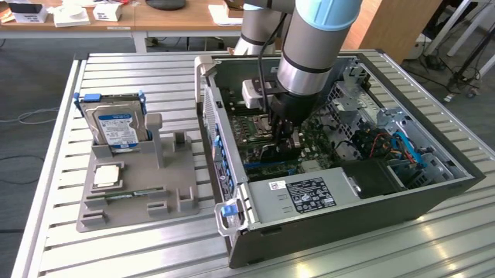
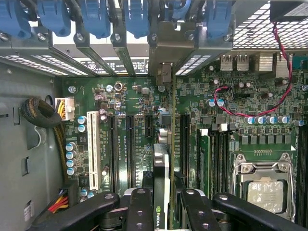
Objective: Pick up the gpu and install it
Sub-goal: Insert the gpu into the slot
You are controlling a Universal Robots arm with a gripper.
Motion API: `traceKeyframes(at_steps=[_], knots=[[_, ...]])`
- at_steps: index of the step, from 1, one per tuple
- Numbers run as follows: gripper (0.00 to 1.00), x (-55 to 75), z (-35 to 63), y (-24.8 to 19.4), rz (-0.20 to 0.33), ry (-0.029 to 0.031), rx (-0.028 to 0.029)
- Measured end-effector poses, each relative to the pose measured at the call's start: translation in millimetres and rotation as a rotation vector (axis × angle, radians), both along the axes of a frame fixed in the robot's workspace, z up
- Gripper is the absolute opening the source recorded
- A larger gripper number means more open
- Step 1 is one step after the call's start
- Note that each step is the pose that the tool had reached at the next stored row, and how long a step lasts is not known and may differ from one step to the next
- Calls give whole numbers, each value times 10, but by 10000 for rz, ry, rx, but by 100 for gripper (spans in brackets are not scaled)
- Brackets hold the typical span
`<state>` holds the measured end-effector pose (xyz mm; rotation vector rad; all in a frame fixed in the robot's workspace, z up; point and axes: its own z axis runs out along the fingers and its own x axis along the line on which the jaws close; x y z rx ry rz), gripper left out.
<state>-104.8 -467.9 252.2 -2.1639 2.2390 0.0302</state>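
In the wrist view the gpu (image 2: 161,166) shows edge-on, a thin dark card with a silvery edge and a green logo. My gripper (image 2: 162,199) is shut on it, with one black finger (image 2: 139,204) on each side. The card stands upright over the green motherboard (image 2: 130,103), in line with the long black expansion slots (image 2: 129,149), its far end toward the rear bracket openings (image 2: 163,72). Whether it sits in a slot I cannot tell. In the exterior view my gripper (image 1: 284,142) reaches down into the open computer case (image 1: 363,220), with the dark gpu (image 1: 272,155) beneath it.
On the exterior view's left, a grey holder (image 1: 139,191) carries a silver blue-labelled hard drive (image 1: 116,124), a square chip (image 1: 106,175) and a narrow RAM stick (image 1: 124,197). Inside the case are a power supply (image 1: 309,197), a white slot (image 2: 94,149), a processor socket (image 2: 264,187), blue latches (image 2: 96,19) and cable bundles (image 2: 41,115).
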Motion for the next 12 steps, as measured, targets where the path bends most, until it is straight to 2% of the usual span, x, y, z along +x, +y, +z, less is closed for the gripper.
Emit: traceKeyframes(at_steps=[12], knots=[[27,0,0,10,0,0,0]])
